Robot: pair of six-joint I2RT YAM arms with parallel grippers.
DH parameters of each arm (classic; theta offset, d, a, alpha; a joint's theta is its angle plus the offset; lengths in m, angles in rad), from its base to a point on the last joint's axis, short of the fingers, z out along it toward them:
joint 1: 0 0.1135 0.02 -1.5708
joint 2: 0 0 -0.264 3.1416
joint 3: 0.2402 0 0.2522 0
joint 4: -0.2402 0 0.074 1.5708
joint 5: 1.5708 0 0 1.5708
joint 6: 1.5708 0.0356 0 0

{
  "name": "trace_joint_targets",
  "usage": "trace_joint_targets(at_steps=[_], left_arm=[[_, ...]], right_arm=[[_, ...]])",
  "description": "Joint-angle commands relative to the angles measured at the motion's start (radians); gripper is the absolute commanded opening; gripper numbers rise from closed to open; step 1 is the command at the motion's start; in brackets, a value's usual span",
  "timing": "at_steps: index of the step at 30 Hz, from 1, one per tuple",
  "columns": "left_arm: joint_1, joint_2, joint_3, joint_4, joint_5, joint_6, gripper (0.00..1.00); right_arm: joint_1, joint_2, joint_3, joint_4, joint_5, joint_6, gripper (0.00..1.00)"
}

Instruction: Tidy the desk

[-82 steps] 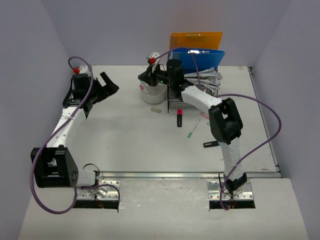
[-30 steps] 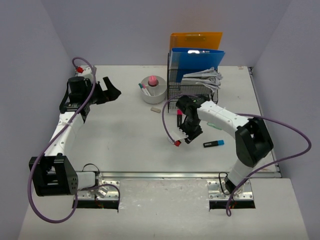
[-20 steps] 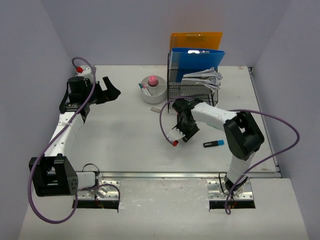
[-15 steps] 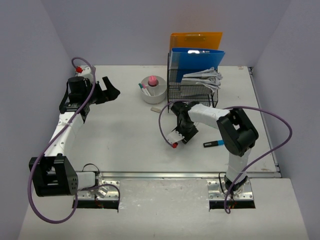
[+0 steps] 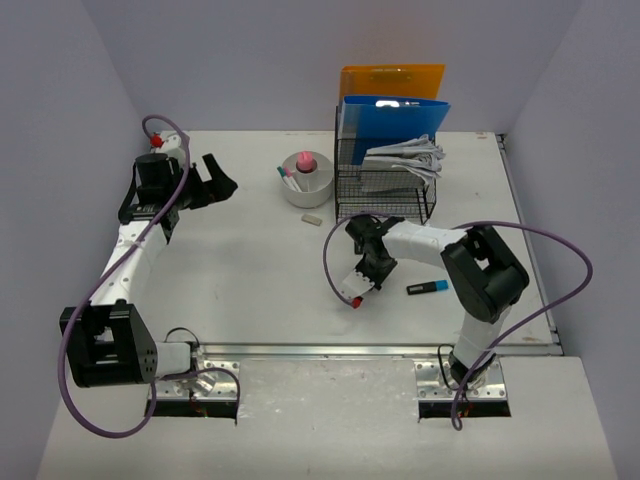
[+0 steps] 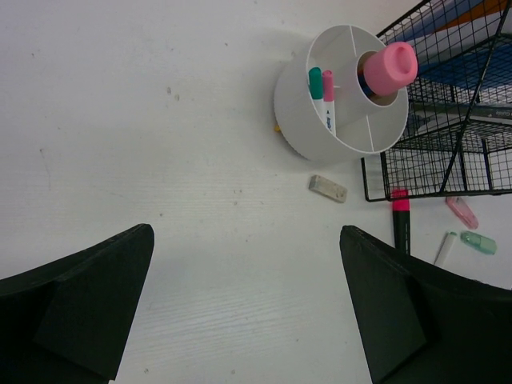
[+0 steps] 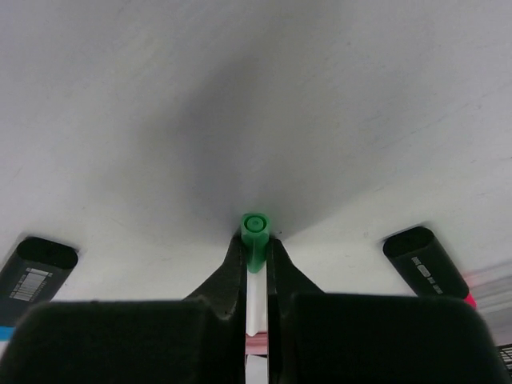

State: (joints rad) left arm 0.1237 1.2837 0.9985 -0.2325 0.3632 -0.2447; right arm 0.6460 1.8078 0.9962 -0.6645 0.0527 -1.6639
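The desk [image 5: 250, 260] is a white tabletop with a silver rail [image 5: 330, 350] along its near edge. My right gripper [image 5: 373, 262] points down at the desk in front of the wire rack. In the right wrist view it [image 7: 254, 242] is shut on a white marker with a green cap [image 7: 254, 230], whose tip touches the desk. My left gripper [image 5: 215, 180] hovers at the far left, and its jaws [image 6: 244, 232] stand wide open with nothing between them.
A round white pen holder [image 5: 307, 178] stands left of a black wire rack [image 5: 385, 190] holding papers, with blue [image 5: 395, 115] and orange [image 5: 392, 80] folders behind. An eraser [image 5: 312, 216], a pink-and-black highlighter [image 7: 424, 264] and a blue-and-black one [image 5: 428, 288] lie loose.
My right arm came from the pen holder down to the desk, and its jaws have just closed on the green-capped marker. The left arm has barely moved.
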Motion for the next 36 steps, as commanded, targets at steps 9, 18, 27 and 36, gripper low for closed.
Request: trace_joint_targets(at_steps=[9, 18, 27, 36], left_arm=[[0.021, -0.017, 0.041, 0.024, 0.014, -0.019, 1.00], [0.024, -0.010, 0.040, 0.031, 0.019, -0.020, 1.00], [0.029, 0.014, 0.043, 0.049, 0.031, -0.031, 1.00], [0.036, 0.028, 0.038, 0.054, 0.031, -0.033, 1.00]], right_arm=[[0.113, 0.095, 0.866, -0.167, -0.614, 0.746, 0.00], [0.025, 0.222, 0.977, 0.462, -0.531, 1.256, 0.00], [-0.058, 0.372, 1.002, 0.638, -0.482, 1.415, 0.00], [-0.087, 0.413, 0.947, 0.704, -0.491, 1.415, 0.00]])
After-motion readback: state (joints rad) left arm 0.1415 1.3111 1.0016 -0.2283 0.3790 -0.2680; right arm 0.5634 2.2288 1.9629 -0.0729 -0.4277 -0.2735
